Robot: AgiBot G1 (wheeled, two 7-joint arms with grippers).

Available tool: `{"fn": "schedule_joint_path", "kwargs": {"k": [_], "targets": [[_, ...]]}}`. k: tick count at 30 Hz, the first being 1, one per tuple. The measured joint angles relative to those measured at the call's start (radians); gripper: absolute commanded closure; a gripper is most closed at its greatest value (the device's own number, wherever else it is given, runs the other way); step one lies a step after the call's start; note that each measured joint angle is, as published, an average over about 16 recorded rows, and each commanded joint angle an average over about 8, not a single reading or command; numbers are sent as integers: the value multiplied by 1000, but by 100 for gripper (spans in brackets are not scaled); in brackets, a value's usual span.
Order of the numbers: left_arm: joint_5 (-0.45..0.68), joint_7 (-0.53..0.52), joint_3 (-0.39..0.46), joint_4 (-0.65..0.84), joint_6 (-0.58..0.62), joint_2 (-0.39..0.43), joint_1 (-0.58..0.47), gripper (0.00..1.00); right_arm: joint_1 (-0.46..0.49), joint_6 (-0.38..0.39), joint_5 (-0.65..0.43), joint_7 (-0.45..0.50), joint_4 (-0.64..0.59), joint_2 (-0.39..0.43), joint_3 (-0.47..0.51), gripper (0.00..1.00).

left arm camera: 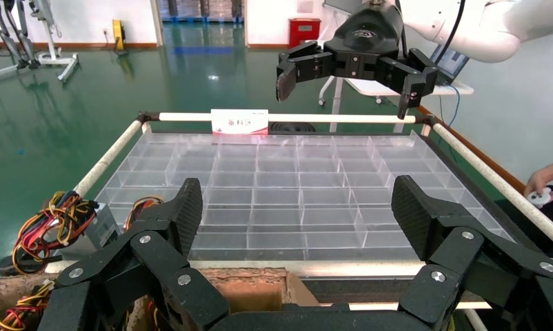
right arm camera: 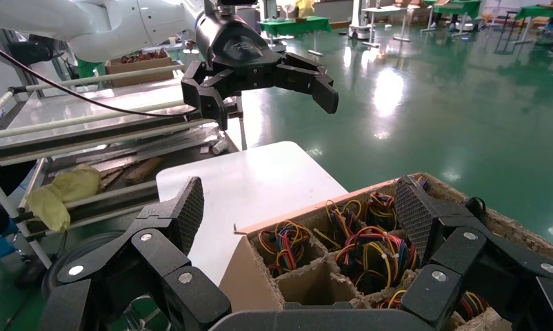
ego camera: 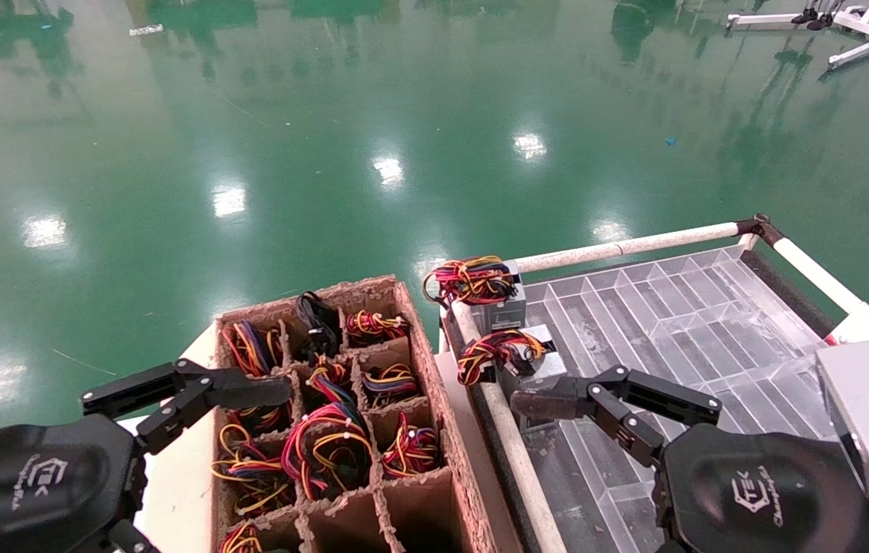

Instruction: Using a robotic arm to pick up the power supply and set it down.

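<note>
The power supply (ego camera: 515, 355), a small grey box with a red and yellow wire bundle, lies at the left edge of the clear compartment tray (ego camera: 711, 307). In the left wrist view its bundle (left arm camera: 141, 205) peeks out beside a finger. My right gripper (right arm camera: 298, 214) is open and empty. One of its fingers (ego camera: 550, 399) reaches just short of the power supply, and the left wrist view shows this gripper (left arm camera: 346, 89) raised above the tray. My left gripper (left arm camera: 298, 221) is open and empty, and its finger (ego camera: 250, 390) hangs over the cardboard box's left side.
A second grey unit (ego camera: 480, 288) with a mixed-colour bundle sits at the tray's far left corner. The cardboard divider box (ego camera: 434, 361) holds several wire bundles on a white table (ego camera: 173, 476). White rails (ego camera: 626, 246) edge the tray. Green floor lies beyond.
</note>
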Motion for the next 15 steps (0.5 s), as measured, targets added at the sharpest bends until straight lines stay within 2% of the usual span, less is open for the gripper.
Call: {"fn": "schedule_joint_path", "kwargs": {"k": [15], "targets": [[0,0,0,0,0,0,0,100,0,0,0,0,0,0,0,0]]}}
